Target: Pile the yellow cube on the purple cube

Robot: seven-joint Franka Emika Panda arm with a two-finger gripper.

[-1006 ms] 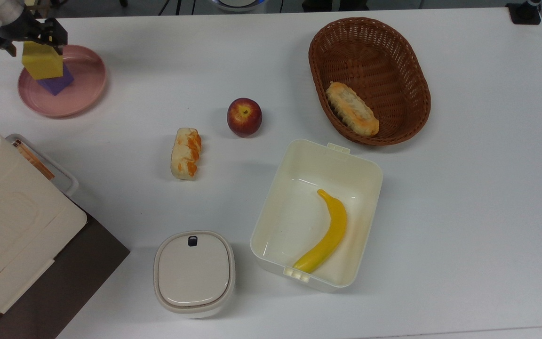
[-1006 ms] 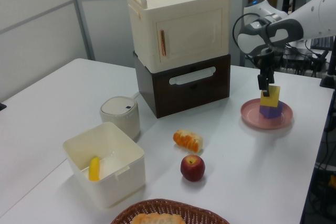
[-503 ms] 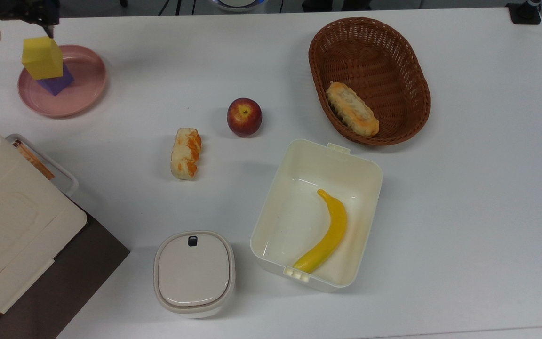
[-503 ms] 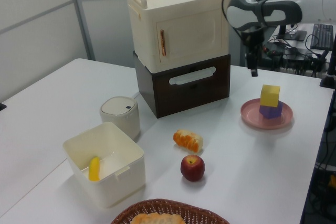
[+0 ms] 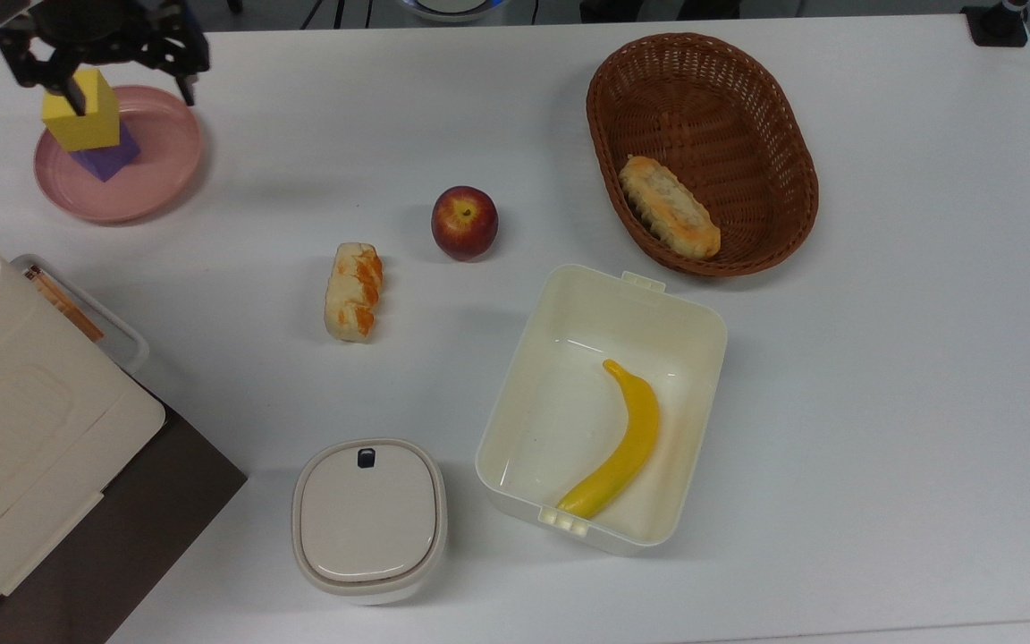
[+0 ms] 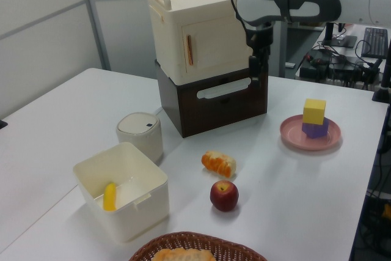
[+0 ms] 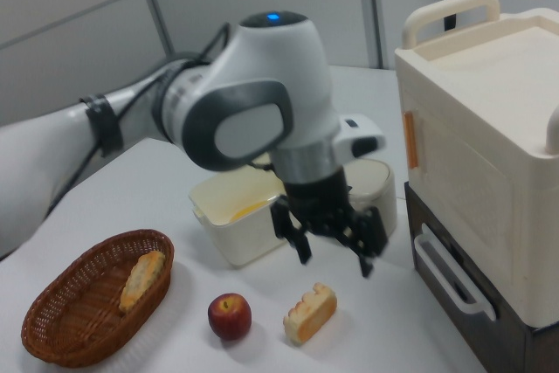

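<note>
Top view, change: a second ago my hand (image 5: 104, 54) was open at the yellow cube (image 5: 81, 114); now I have risen away, and it has not shifted since.
Cube position: the yellow cube sits on the purple cube (image 5: 105, 159), turned a little askew, both on the pink plate (image 5: 162, 170) near a corner of the table (image 5: 882, 376).
Task meaning: I judge the pile made, since the stack stands alone in the left view (image 6: 314, 112).
Hand: my fingers (image 7: 299, 242) are spread wide, holding nothing.
Arm pose: wrist pointing straight down, hand (image 6: 255, 73) high above the table, before the stacked cabinet (image 6: 211, 53).
</note>
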